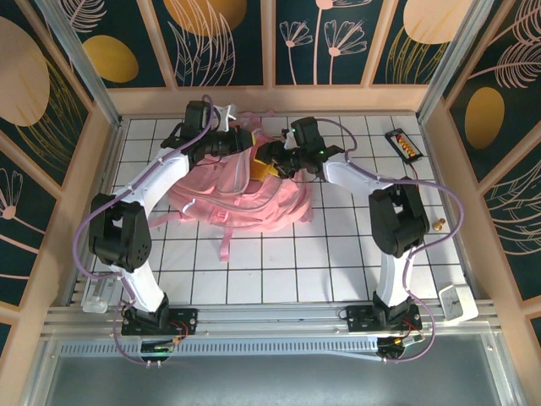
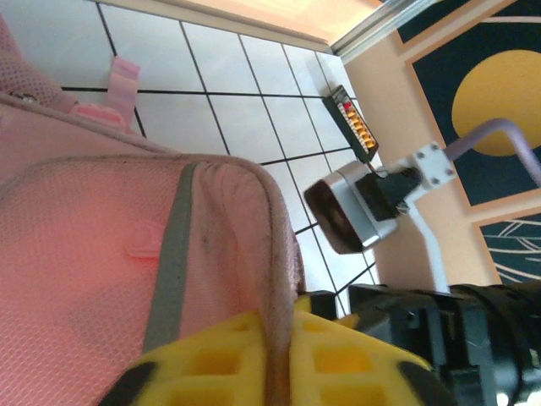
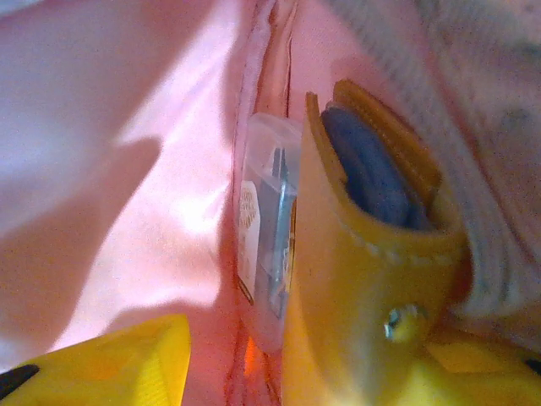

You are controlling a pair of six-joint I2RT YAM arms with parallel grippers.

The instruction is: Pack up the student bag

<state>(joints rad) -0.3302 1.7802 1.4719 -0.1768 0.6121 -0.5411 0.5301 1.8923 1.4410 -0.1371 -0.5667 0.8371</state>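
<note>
Left tool (image 2: pixel 279 348) tight on mesh rim of student bag (image 2: pixel 84 237), right tool (image 3: pixel 270 372) wide around stitched yellow pouch (image 3: pixel 355 279).

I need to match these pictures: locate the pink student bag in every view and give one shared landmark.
Top external: student bag, upper middle of the picture.
Left wrist: its pink mesh wall takes the left half.
Right wrist: its pink lining covers the left side.
Shared landmark: black tray, far right in top external, upper right in left wrist.
</note>
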